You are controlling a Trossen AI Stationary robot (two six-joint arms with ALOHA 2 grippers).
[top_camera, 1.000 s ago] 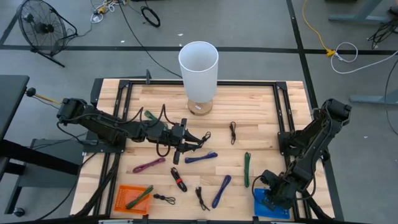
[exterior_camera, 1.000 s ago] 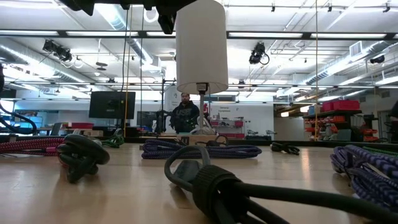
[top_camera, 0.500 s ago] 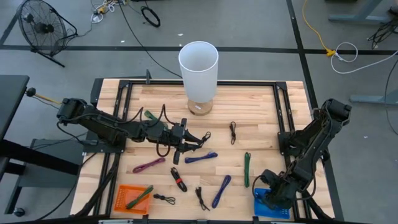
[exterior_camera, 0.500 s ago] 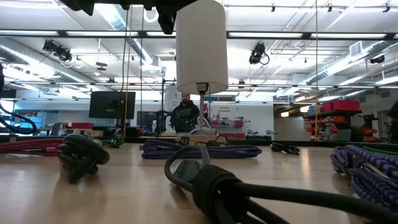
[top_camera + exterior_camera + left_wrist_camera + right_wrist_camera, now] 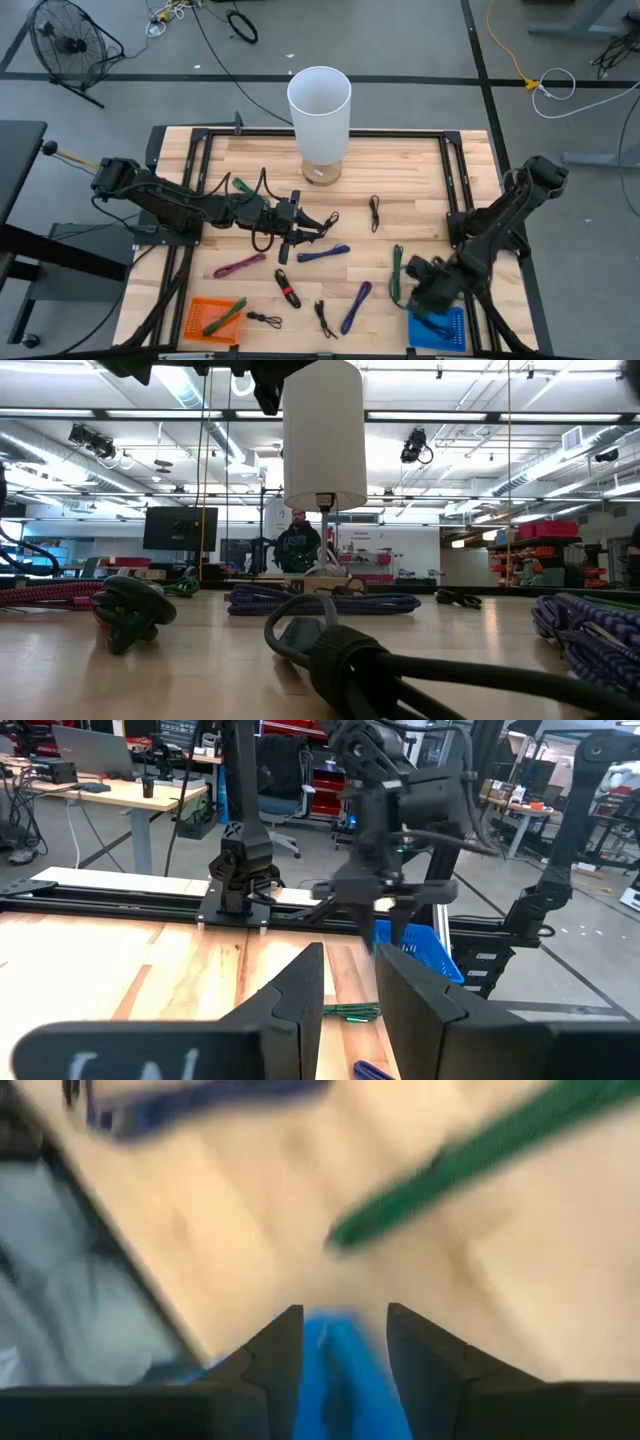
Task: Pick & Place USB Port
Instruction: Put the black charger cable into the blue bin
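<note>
USB cables: 1 green cable lies on the worktop just beside the right claw; a dark-blue cable and a second blue cable lie toward the middle, a magenta cable farther left.
Sorted cable: 1 green one lies in the orange bin at the front left corner.
Black cables: several small bundles are scattered on the worktop, 1 apart near the back.
Right claw: low over the front right of the worktop, at the edge of the blue bin; fingers stand narrowly apart, nothing between them.
Left claw: stretched to mid-worktop over a tangle of black cable; a narrow gap between its fingers, nothing seen in it.
Lamp: white, cylindrical, at the back centre.
</note>
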